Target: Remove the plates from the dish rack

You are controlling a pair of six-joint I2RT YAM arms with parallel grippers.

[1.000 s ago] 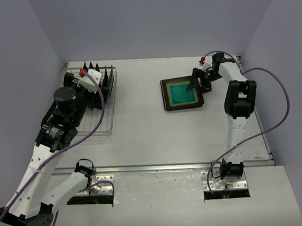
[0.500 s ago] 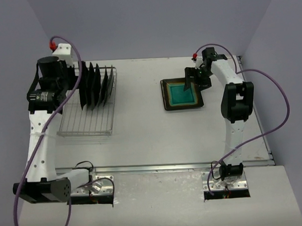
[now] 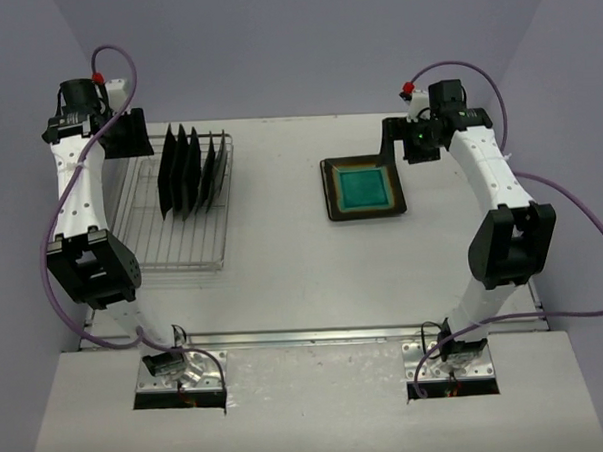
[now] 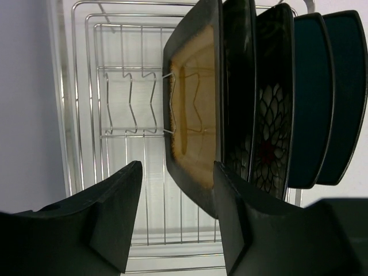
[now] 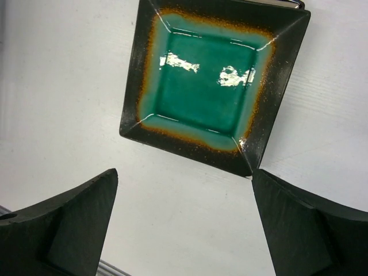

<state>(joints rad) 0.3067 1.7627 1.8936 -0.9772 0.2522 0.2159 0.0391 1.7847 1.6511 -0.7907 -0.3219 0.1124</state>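
Standing plates in dish rack

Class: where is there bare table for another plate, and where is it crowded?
Bare table lies between the dish rack and the green plate, and along the near edge. The rack's far end is crowded with upright plates.

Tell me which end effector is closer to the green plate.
Right. The right end effector hovers by the green plate's far right corner; the left end effector is across the table, at the dish rack's far left corner.
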